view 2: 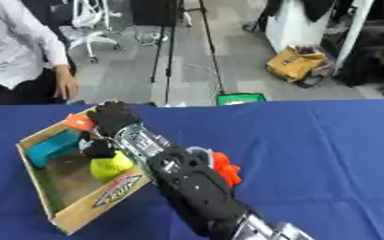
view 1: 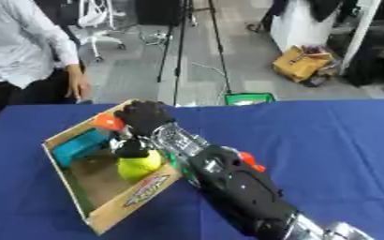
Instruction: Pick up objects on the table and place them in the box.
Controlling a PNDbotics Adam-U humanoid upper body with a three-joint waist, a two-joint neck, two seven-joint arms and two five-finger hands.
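An open cardboard box (view 1: 138, 197) stands askew on the left of the blue table. In it lie a yellow-green ball (view 1: 139, 167), a teal block (view 1: 79, 145) and an orange piece (view 1: 107, 122) at the far corner. My right arm reaches in from the lower right, and its black right hand (view 1: 144, 117) hovers over the far part of the box, just above the ball. A dark shape (view 1: 132, 149) sits on top of the ball; I cannot tell whether it belongs to the hand. An orange object (view 2: 224, 171) lies on the table beside my forearm, partly hidden by it.
The blue table (view 1: 326, 140) stretches to the right of the arm. A person in a white shirt (view 1: 15, 51) sits beyond the far left edge, not touching anything. Tripod legs, a green item (view 1: 249, 99) and a brown bag (view 1: 302, 63) are on the floor behind.
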